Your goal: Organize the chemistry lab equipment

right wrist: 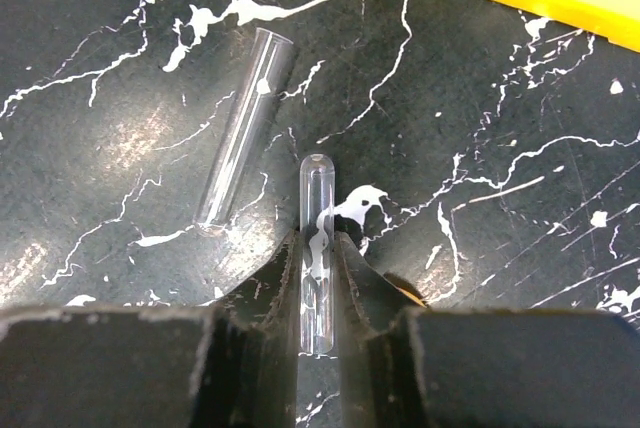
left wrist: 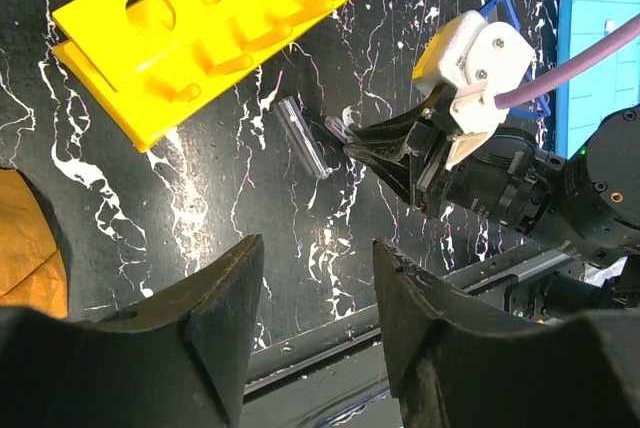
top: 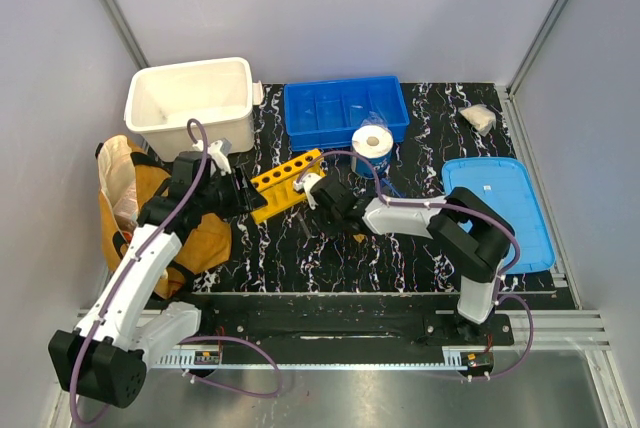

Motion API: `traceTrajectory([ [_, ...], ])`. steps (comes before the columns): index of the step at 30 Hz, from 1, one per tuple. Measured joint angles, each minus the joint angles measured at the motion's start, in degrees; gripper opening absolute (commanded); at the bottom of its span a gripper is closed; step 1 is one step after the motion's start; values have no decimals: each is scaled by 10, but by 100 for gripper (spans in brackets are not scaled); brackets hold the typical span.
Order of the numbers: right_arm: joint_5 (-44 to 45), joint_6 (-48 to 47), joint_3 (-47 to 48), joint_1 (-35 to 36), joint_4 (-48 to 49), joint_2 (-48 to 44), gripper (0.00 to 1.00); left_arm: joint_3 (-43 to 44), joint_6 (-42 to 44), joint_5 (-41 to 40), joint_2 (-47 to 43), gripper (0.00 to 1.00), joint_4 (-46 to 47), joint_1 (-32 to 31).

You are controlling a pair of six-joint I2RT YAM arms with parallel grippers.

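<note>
The yellow test-tube rack (top: 285,183) stands upright on the black marbled mat, between my two grippers; it also shows in the left wrist view (left wrist: 200,28). My right gripper (right wrist: 318,238) is shut on a thin clear tube (right wrist: 318,198) low over the mat, just right of the rack. The tube's rounded end sticks out ahead of the fingers. A second tube (right wrist: 240,143) lies loose on the mat beside it, also in the left wrist view (left wrist: 303,136). My left gripper (left wrist: 318,258) is open and empty, near the rack's left end. The blue-rimmed goggles (left wrist: 530,88) are mostly hidden behind the right wrist. A small yellow piece (top: 357,238) lies by the right arm.
A white bin (top: 190,98) and a blue divided bin (top: 345,113) stand at the back. A white paper roll (top: 372,140) stands before the blue bin. A blue lid (top: 500,208) lies at the right, and a tan-yellow bag (top: 135,198) lies at the left under my left arm.
</note>
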Motion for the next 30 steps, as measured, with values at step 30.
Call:
traceTrajectory([
  [30, -73, 65, -153, 15, 231, -220, 17, 0, -66, 167, 135, 47, 125, -6],
])
